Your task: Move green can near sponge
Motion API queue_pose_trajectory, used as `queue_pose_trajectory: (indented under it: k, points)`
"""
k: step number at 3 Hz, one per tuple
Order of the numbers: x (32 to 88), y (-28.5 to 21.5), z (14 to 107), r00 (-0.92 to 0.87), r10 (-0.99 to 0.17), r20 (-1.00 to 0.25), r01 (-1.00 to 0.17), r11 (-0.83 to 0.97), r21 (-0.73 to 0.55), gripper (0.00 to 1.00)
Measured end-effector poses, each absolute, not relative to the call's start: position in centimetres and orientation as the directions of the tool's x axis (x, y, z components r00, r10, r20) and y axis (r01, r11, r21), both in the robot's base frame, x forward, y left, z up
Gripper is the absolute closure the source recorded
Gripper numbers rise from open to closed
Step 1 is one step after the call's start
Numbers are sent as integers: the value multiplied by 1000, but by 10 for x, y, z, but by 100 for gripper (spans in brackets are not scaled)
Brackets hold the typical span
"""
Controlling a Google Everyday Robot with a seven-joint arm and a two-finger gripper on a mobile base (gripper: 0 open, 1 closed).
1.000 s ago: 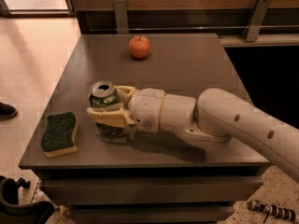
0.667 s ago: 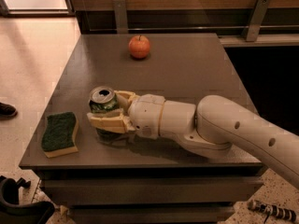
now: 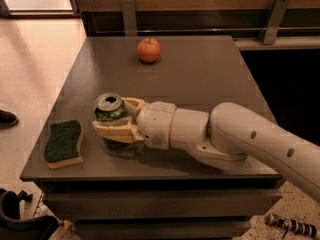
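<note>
The green can (image 3: 110, 113) stands upright on the dark table, its silver top with pull tab showing. My gripper (image 3: 117, 119) reaches in from the right, its pale fingers opening around the can's body, one in front and one behind. The sponge (image 3: 63, 143), dark green on top with a yellow base, lies flat at the table's front left corner, a short gap left of the can. My white arm (image 3: 225, 134) stretches across the table's front right.
An orange-red apple (image 3: 149, 50) sits at the back middle of the table (image 3: 200, 69). The table's front edge runs just below the sponge. Dark objects lie on the floor at the lower left and lower right.
The gripper with the can has started to open.
</note>
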State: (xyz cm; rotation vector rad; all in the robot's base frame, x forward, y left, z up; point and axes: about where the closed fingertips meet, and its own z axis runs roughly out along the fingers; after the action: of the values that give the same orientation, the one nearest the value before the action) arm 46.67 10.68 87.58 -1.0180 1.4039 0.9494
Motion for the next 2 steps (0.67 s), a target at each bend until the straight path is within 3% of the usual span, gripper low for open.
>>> queue_pose_trajectory:
  k: [2]
  points:
    - [465, 110, 877, -22, -70, -997, -953, 302, 0, 17]
